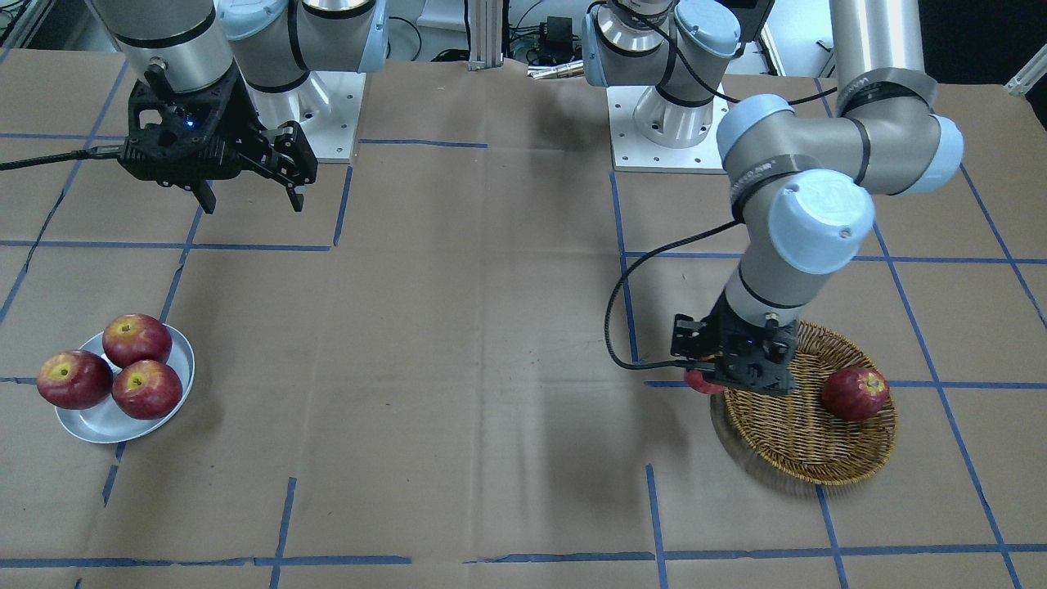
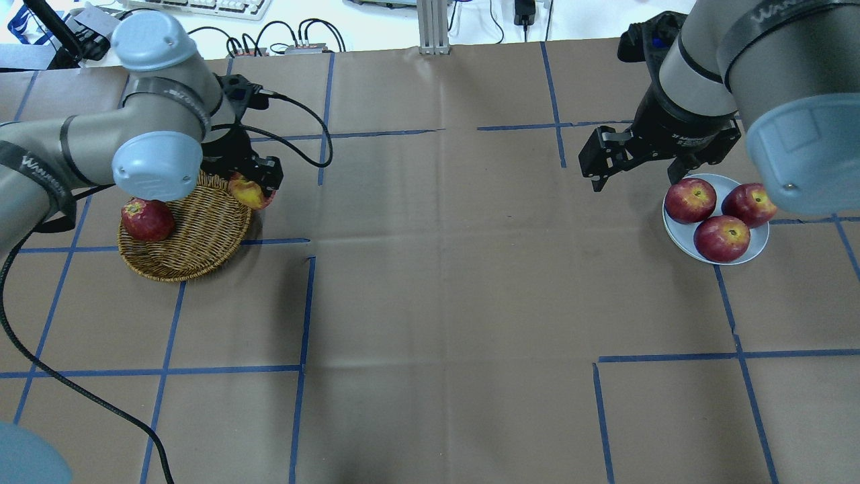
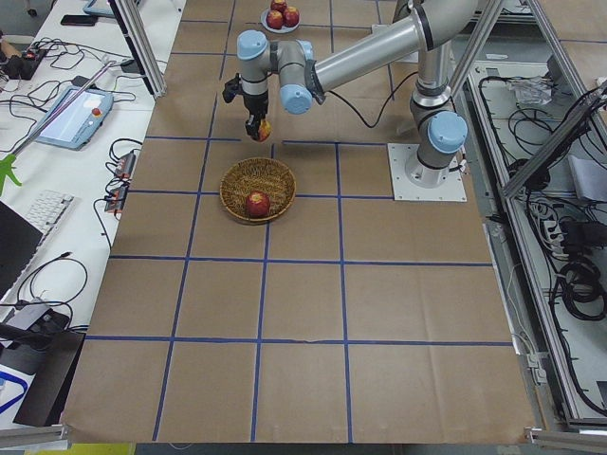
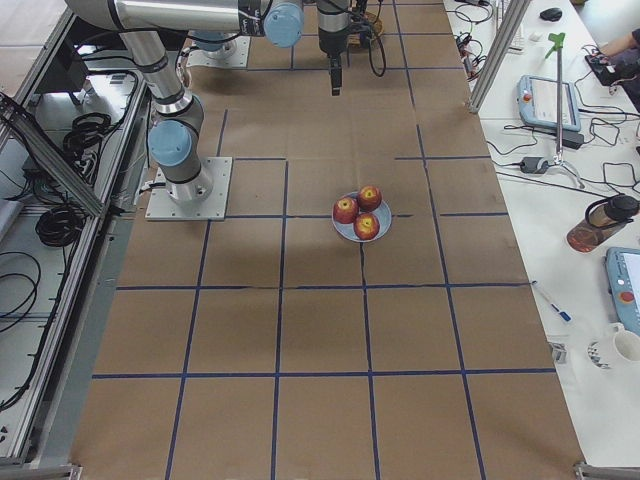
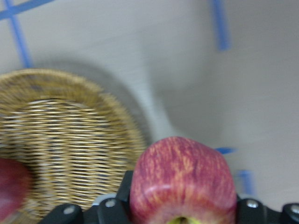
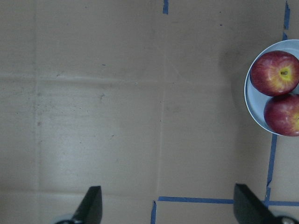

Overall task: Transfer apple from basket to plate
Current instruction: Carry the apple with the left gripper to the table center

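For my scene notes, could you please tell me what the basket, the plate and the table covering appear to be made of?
The basket looks like woven brown wicker, matte, with visible strands. The plate seems glazed ceramic or plastic: white, smooth, slightly glossy. The table covering looks like matte brown paper, showing fold creases, with blue tape lines.

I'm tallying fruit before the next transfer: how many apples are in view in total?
5. Three sit on the plate: apples at and. One dark red apple lies in the basket. The streaked apple is held in the left claw. None seem hidden.
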Available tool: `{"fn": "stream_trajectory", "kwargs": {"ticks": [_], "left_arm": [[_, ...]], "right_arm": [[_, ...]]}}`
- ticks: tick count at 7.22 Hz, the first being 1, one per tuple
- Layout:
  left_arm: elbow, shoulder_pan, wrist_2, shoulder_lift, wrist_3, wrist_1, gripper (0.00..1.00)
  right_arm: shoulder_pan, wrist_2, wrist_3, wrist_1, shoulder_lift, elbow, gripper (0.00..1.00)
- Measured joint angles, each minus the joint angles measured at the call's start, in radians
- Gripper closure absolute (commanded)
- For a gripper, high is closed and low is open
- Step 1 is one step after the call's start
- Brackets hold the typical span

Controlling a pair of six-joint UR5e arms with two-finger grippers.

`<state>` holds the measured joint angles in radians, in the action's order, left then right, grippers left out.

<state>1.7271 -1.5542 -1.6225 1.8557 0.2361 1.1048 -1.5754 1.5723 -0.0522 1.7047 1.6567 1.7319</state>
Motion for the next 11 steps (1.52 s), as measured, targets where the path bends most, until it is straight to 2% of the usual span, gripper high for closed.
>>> {"fn": "stream_trajectory", "kwargs": {"ticks": [3,5,6,9,11], "left_arm": [[-0.077,-0.252,0.021,0.074,-0.302,0.032,0.43],[-0.147,-0.359,0.035,0.169,-0.376,0.026,0.42],[-0.185,-0.393,0.034,0.220,-0.390,0.020,0.35],[-0.228,-0.418,0.033,0.301,-0.387,-0.017,0.35],[-0.231,-0.418,0.033,0.334,-0.384,-0.065,0.39]], "right_arm": [[0.000,0.000,0.000,0.000,0.000,0.000,0.00],[0.000,0.000,0.000,0.000,-0.001,0.000,0.00],[0.000,0.000,0.000,-0.001,-0.001,0.000,0.00],[0.000,0.000,0.000,0.000,-0.001,0.000,0.00],[0.001,0.000,0.000,0.000,-0.001,0.000,0.00]]}}
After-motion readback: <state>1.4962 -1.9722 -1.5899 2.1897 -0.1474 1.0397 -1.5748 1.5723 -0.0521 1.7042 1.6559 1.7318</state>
